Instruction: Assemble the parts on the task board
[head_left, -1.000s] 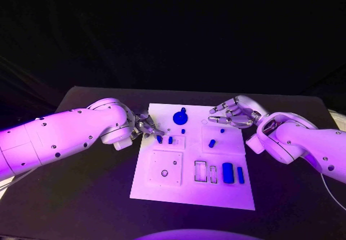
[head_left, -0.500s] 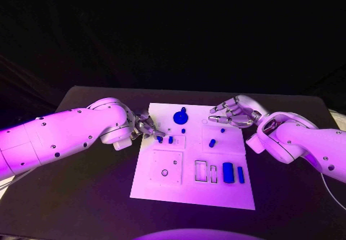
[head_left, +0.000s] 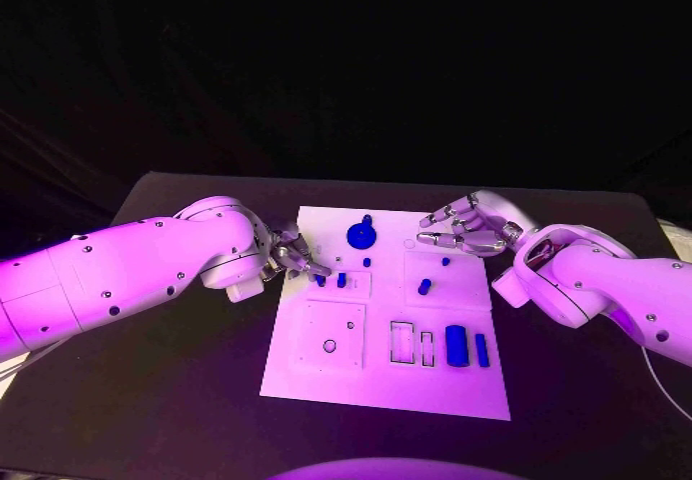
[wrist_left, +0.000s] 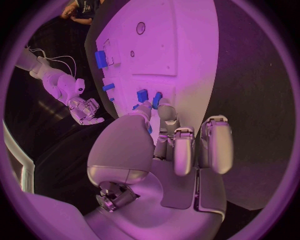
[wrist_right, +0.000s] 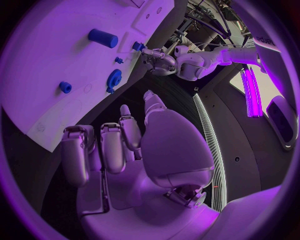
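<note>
Flat white rectangular task board (head_left: 378, 385) lying mid-table, long axis running away from the robot. 2 short blue upright pegs (head_left: 330, 280) standing near its left edge, just beside the silver left hand (head_left: 293, 252), fingertips (wrist_left: 145, 106) at one peg; grip cannot be told. Silver right hand (head_left: 469, 226) hovering by the far right edge, fingers apart, empty. Unchanged since 1 second ago. Bare black table (head_left: 159, 380) on either side.

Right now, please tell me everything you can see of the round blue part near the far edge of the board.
The round blue part is a flat disc, plastic by its look, with a small knob on its far side. It rests on the white task board near the far edge, roughly midway between the left hand and the right hand. Neither hand touches it. In the right wrist view it appears tilted on edge.
</note>
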